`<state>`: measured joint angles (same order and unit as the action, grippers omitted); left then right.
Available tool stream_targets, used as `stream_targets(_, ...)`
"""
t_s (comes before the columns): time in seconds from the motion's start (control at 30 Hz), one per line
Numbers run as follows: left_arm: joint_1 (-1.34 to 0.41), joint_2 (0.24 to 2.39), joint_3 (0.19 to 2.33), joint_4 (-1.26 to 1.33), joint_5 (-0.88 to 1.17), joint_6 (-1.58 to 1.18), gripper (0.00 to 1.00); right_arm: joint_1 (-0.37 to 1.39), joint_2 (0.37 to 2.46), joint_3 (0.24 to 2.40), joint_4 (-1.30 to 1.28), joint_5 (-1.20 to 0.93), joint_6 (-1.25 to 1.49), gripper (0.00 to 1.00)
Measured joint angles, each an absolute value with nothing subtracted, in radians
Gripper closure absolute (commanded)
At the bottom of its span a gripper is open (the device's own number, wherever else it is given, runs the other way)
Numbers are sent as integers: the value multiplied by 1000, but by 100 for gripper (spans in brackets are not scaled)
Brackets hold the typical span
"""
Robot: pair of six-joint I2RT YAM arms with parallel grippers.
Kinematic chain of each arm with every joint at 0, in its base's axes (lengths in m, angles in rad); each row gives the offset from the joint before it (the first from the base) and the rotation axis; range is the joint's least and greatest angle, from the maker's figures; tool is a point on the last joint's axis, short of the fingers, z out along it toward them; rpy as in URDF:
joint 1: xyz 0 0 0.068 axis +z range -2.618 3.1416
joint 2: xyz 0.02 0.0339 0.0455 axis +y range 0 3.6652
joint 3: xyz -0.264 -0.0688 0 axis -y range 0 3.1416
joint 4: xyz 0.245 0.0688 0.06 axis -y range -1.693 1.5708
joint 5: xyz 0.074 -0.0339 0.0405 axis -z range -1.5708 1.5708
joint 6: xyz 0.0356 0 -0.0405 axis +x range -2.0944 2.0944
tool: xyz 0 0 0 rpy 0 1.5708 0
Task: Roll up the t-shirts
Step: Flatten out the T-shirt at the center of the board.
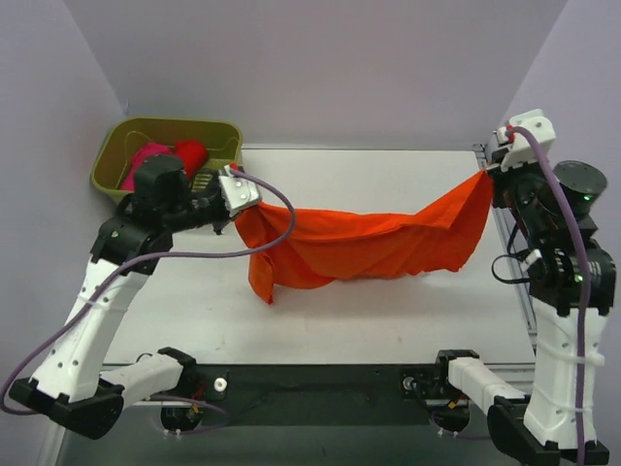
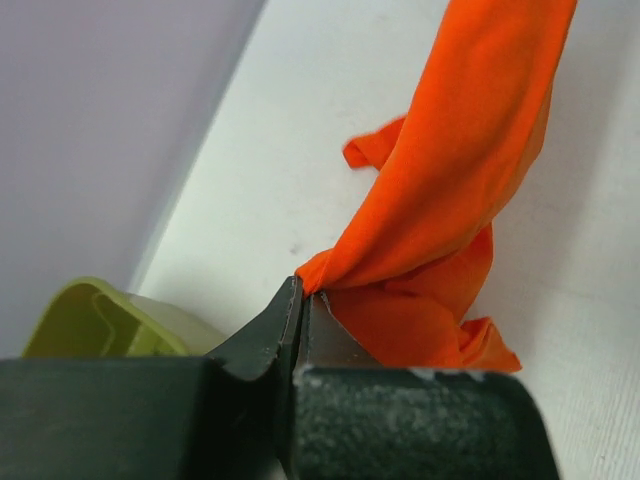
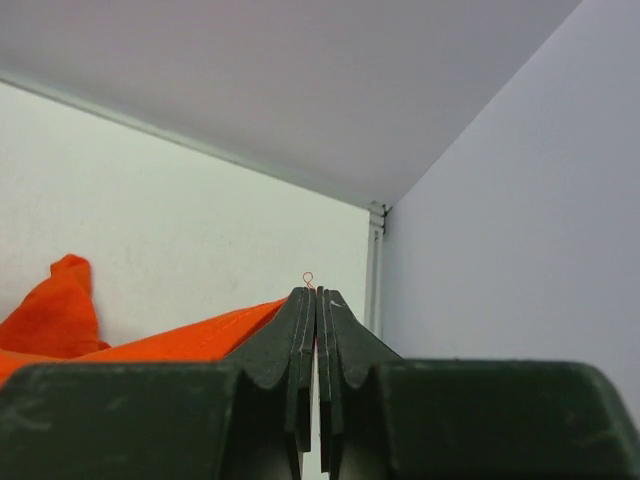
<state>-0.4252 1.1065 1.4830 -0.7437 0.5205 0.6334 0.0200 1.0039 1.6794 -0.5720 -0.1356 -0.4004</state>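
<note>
Orange-red soft cloth t-shirt (image 1: 369, 243) hangs stretched between both grippers, sagging mid-span over the white table top (image 1: 388, 330). Can't tell whether the low left end touches the surface. The shirt's shape is unclear: bunched and folded, sleeves not distinguishable.

The left gripper (image 1: 237, 206) has its jaws pressed together, pinching one end of the shirt; this is clear in the left wrist view. The right gripper (image 1: 488, 177) has its jaws closed on the other end, near the table's far right corner. In the right wrist view the cloth runs in behind the fingers, so the pinch point is hidden and only a thin thread loop (image 3: 308, 279) shows at the tip.

The olive-green plastic basket (image 1: 109, 160) sits at the far left corner, its near side covered by the left arm (image 1: 160, 194). Inside are a magenta pink t-shirt (image 1: 146, 157) and a deeper red t-shirt (image 1: 191, 153), both rolled up and partly hidden. The left wrist view shows only a cut-off basket corner.
</note>
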Motion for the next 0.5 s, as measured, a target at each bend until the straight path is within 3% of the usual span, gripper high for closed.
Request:
stream_targets(0.17,-432,1233,1324,-739,518,706,89,7,1072,1426,-510,-152,-401,100)
stream_targets(0.3,-432,1449,1252,-695,483,743,78,-45,1255,1288,-459,-196,-391,100)
stream_targets(0.43,-431,1723,1312,-609,388,700,58,-81,1485,1295,-426,-224,-373,100)
stream_targets(0.47,-432,1790,1357,-598,351,668,47,-88,1548,1322,-424,-228,-365,100)
stream_targets(0.5,-431,1841,1396,-571,320,638,47,-97,1612,1357,-422,-230,-357,100)
